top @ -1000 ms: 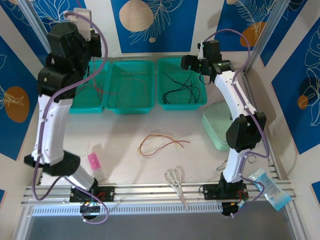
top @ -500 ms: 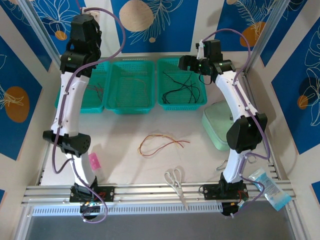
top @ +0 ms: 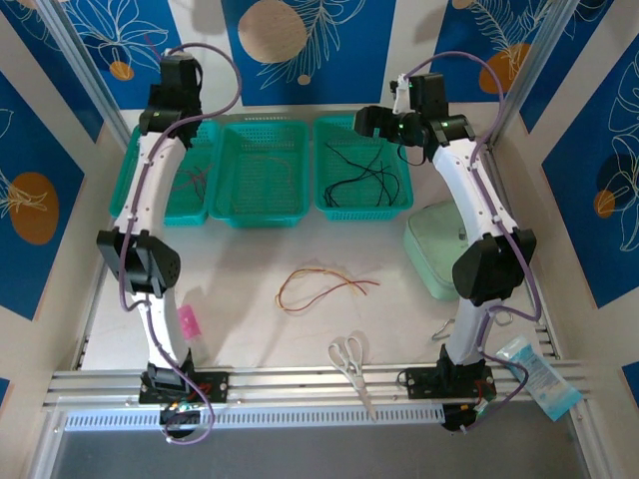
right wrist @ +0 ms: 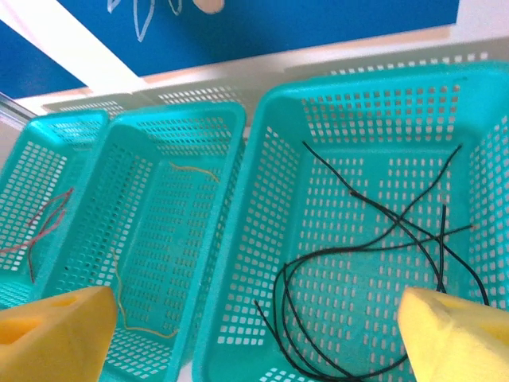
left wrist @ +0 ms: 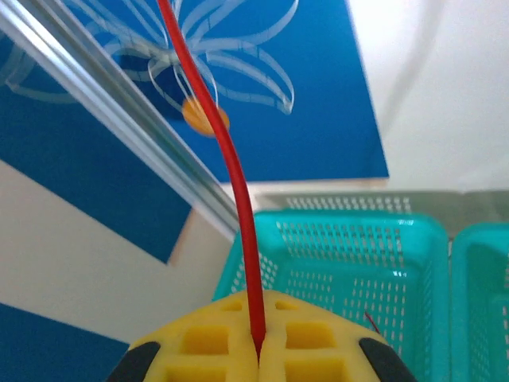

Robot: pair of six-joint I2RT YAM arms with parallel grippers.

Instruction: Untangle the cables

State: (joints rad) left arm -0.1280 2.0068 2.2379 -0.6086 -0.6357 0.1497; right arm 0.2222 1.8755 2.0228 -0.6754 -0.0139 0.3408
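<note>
Red cable: pinched tight in left end effector, held high near far-left teal basket. Advice: centre over basket, lower until slack pools inside, then release. Right end effector: pads apart above black cables.

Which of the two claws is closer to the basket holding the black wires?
Right. The right gripper hovers open above the right basket, near its far rim. The left gripper is two baskets away, up by the leftmost basket, pinching a red cable.
</note>
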